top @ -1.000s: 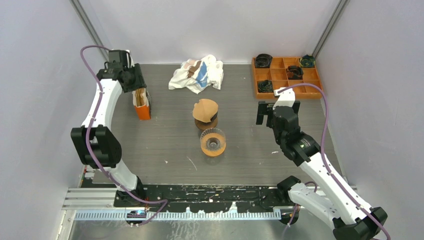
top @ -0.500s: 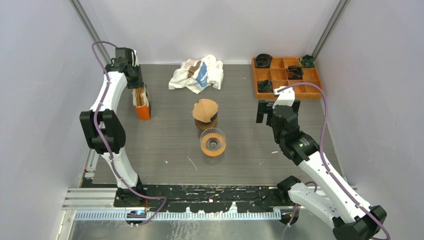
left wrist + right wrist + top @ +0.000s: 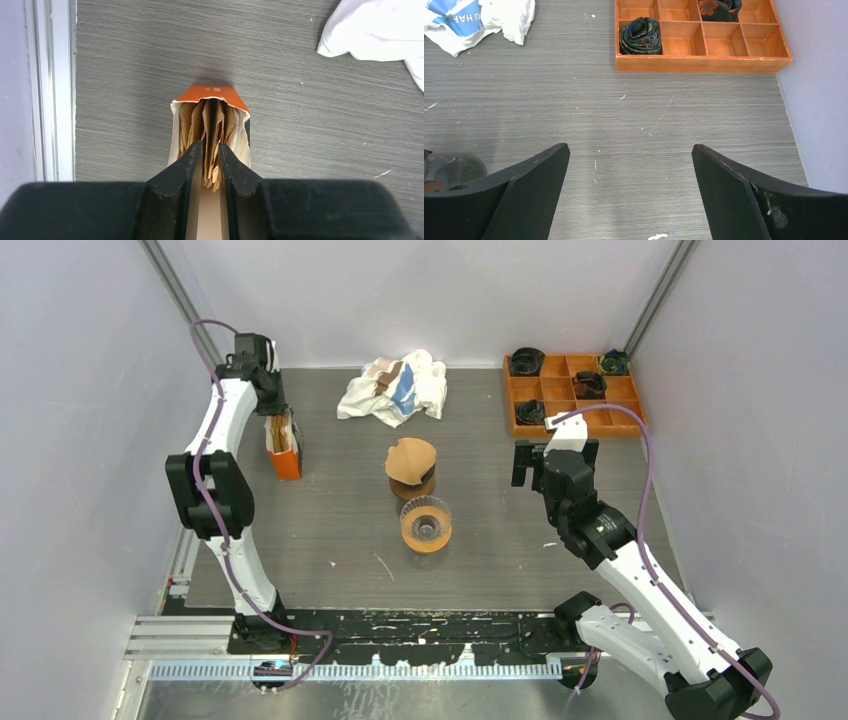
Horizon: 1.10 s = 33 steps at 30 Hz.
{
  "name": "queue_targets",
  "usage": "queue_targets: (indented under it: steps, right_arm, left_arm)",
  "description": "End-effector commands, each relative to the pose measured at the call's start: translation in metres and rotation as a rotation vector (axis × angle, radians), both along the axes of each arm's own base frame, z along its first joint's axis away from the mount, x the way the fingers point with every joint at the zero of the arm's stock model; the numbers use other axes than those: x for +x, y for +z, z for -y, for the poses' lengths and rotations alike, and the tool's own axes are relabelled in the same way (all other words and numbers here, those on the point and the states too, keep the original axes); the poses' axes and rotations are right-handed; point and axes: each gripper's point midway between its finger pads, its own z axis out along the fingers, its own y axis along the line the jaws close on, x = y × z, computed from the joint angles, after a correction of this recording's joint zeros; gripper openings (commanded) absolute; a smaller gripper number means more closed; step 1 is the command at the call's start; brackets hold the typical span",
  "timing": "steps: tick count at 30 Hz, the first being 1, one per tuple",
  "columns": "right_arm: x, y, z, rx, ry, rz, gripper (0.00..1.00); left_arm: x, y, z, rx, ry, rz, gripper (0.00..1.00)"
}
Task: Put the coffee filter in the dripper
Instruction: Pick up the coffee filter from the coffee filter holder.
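Pickup step: left gripper (image 3: 210, 146) pinches filter (image 3: 212, 120) inside box (image 3: 210, 92); right gripper (image 3: 630, 147) wide open, empty. Next: finish closing left gripper.

This looks like a robotics lab cell. Plain pale walls (image 3: 450, 300) and metal corner posts (image 3: 170, 285) box in a grey worktop (image 3: 330, 520). A slotted aluminium rail (image 3: 400, 668) runs along its near edge. The white-and-black left arm (image 3: 222, 430) and right arm (image 3: 640, 575) stand bolted there, trailing purple cables (image 3: 650, 475).
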Motion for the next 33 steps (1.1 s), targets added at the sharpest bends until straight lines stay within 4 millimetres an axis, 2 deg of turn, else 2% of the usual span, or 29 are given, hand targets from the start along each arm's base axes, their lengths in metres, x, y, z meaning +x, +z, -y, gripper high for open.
queue_targets:
  steps: [1, 23, 33]
  right_arm:
    - [0.006, 0.011, 0.001, 0.017, -0.016, 0.048, 1.00]
    - [0.007, 0.009, -0.002, 0.016, -0.003, 0.040, 1.00]
    - [0.006, 0.008, -0.002, 0.017, -0.001, 0.037, 1.00]
  left_arm:
    - [0.009, 0.015, -0.009, 0.032, 0.002, 0.031, 0.19]
    - [0.013, -0.008, -0.013, 0.046, 0.007, -0.035, 0.16]
    - [0.015, -0.012, -0.011, 0.034, 0.000, -0.040, 0.13]
